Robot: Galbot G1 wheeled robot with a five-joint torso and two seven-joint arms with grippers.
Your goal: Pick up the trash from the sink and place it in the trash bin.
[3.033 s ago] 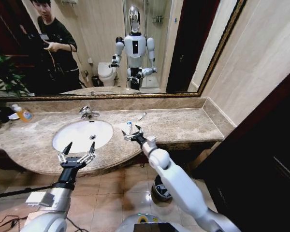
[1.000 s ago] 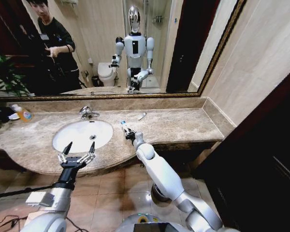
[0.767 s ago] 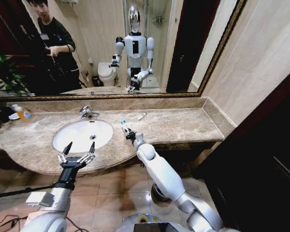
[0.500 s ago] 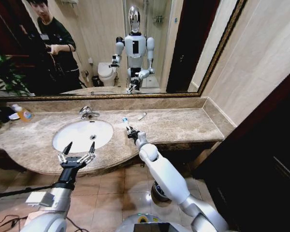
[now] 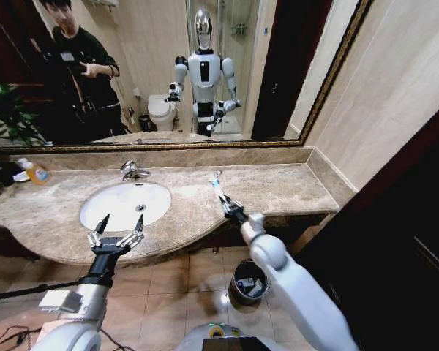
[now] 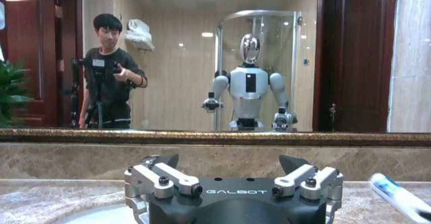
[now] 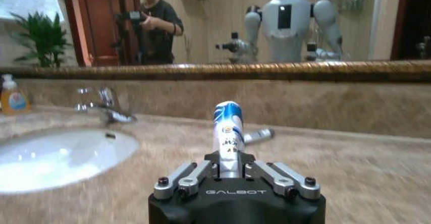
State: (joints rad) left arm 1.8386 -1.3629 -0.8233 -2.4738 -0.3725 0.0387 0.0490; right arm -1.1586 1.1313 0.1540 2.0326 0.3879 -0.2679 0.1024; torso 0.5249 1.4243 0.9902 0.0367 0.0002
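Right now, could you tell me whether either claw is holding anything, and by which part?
The right claw holds a white-blue tube by its lower end, pointing away from the wrist. The left claw is open and holds nothing, in front of the sink.

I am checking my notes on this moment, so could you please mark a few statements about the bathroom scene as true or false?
1. The right gripper holds a white-blue tube. True.
2. The left gripper is shut on tissue. False: its jaws are open and empty, near the sink's front edge.
3. The trash bin stands on the counter. False: it is on the floor.
4. An orange soap bottle stands on the counter. True.
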